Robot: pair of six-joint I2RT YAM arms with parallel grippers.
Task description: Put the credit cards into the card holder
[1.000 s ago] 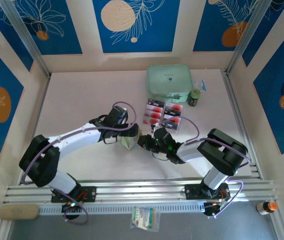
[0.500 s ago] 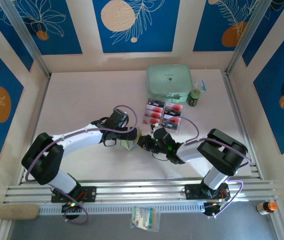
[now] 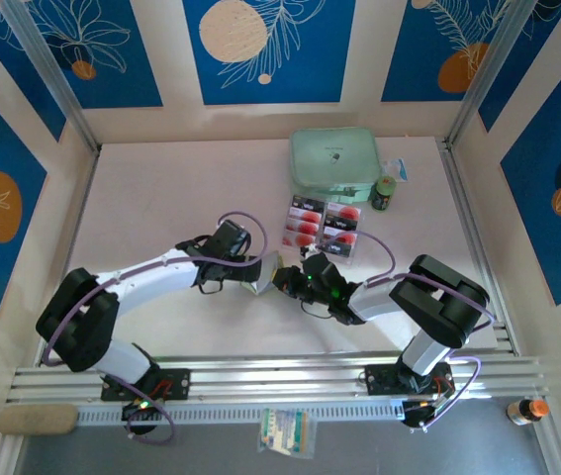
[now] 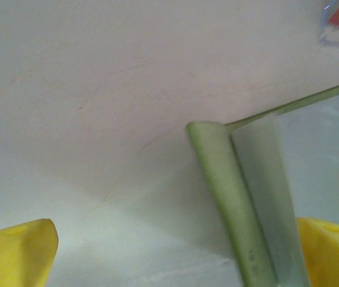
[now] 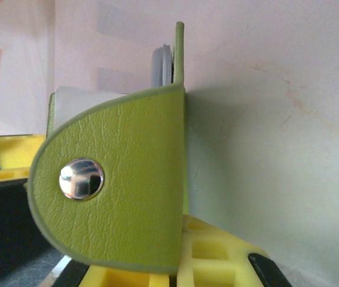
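The wallet (image 3: 261,281) is being gripped at mid-table, its snap tab clamped in the right gripper (image 3: 282,282). The left gripper (image 3: 246,282) is being held wide apart astride its edge. Cards (image 3: 305,213) are lying in a tray (image 3: 287,237) behind.

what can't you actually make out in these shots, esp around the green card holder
1) Right wrist view: the flap of the card holder hides its pockets; pale edges stick up behind it, count unclear.
2) Top view: where the right end effector pinches the holder, too small.
3) Left wrist view: the holder's lower end is cut off by the frame edge and blurred.
4) Top view: print on the credit cards, too small.
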